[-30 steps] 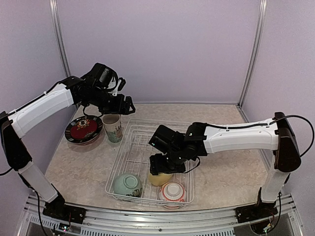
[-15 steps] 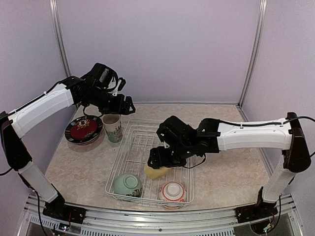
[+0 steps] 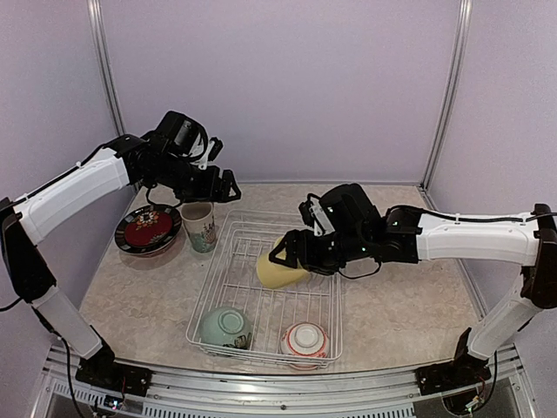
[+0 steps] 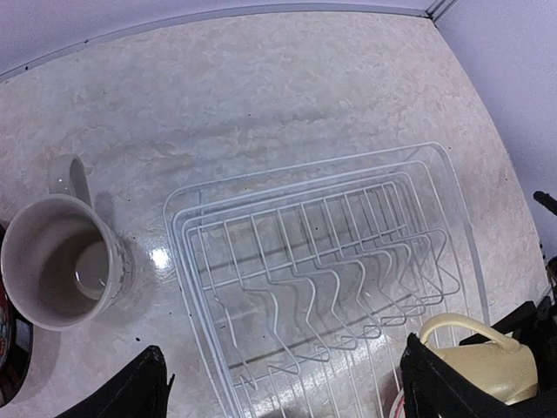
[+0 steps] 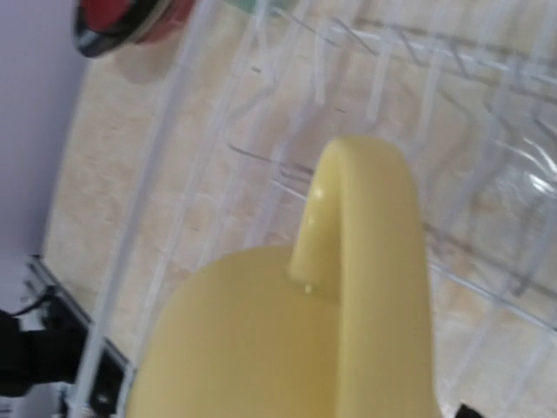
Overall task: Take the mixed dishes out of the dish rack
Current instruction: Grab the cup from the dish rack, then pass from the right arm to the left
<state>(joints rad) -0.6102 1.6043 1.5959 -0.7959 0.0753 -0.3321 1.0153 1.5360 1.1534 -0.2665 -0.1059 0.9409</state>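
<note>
Right gripper (image 3: 291, 255) clamped yellow cup (image 3: 280, 273), held over the dish rack (image 3: 228, 261); contact partly hidden, probably at the rim. Left gripper (image 3: 224, 190) spread open above mug (image 3: 199, 226) beside rack. Beige marbled table (image 3: 148, 296), lilac walls (image 3: 287, 87).

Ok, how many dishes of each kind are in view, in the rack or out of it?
Plates: 1, red plate
Cups and mugs: 2, white patterned mug, yellow cup
Bowls: 2, pale-green bowl, red-and-white bowl
Total: 5
</note>
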